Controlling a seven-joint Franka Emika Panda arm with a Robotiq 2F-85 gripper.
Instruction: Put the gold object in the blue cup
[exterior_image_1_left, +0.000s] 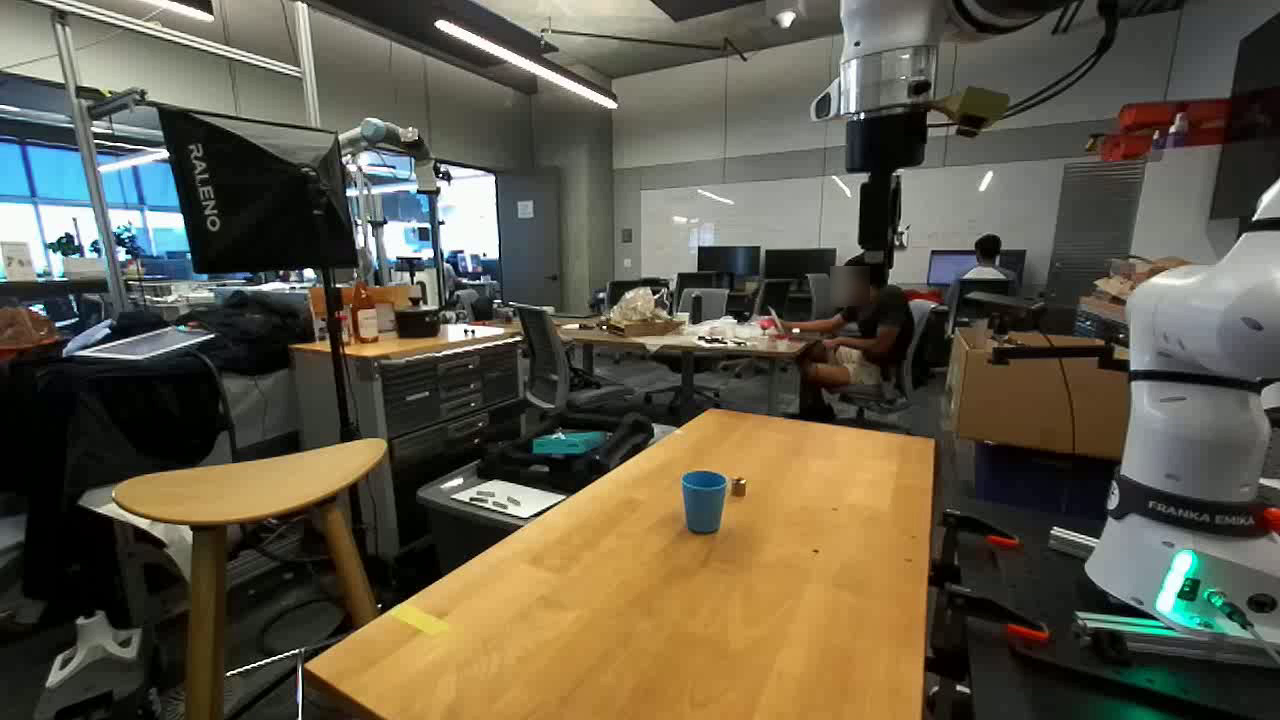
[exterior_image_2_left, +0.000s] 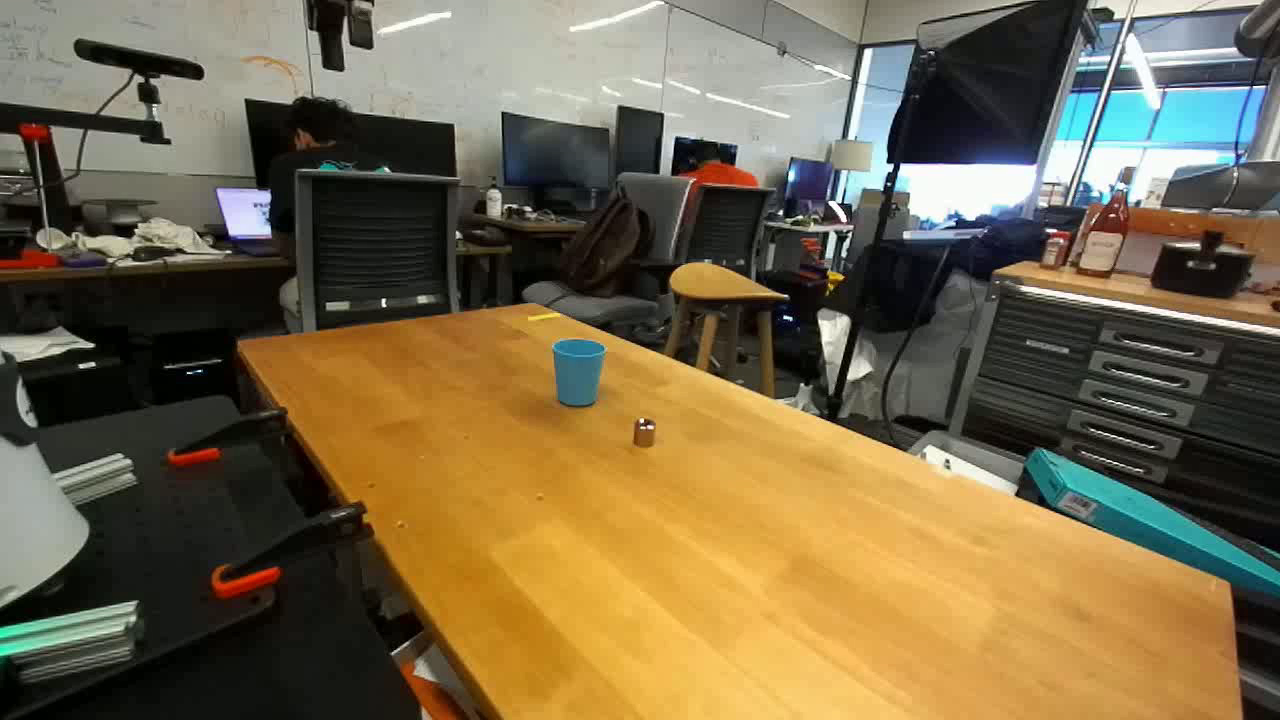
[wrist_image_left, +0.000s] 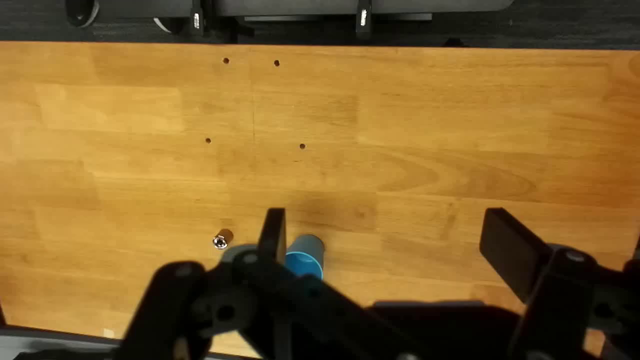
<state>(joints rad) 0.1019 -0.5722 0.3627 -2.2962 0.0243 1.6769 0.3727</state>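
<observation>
The blue cup (exterior_image_1_left: 704, 503) stands upright on the wooden table (exterior_image_1_left: 640, 610); it also shows in an exterior view (exterior_image_2_left: 578, 373). The gold object (exterior_image_1_left: 739, 487) is a small shiny copper-gold cylinder standing on the table close to the cup but apart from it, also seen in an exterior view (exterior_image_2_left: 644, 433). In the wrist view my gripper (wrist_image_left: 388, 227) is open and empty, high above the table. The left finger partly covers the cup (wrist_image_left: 312, 246). The gold object (wrist_image_left: 223, 238) lies left of that finger in the wrist view.
Black clamps with orange ends (exterior_image_2_left: 245, 580) grip the table edge on the robot's side. A wooden stool (exterior_image_1_left: 250, 480) and a grey bin (exterior_image_1_left: 450, 540) stand along the opposite side. A softbox light (exterior_image_1_left: 260, 190) stands beyond. Yellow tape (exterior_image_1_left: 420, 619) marks the table.
</observation>
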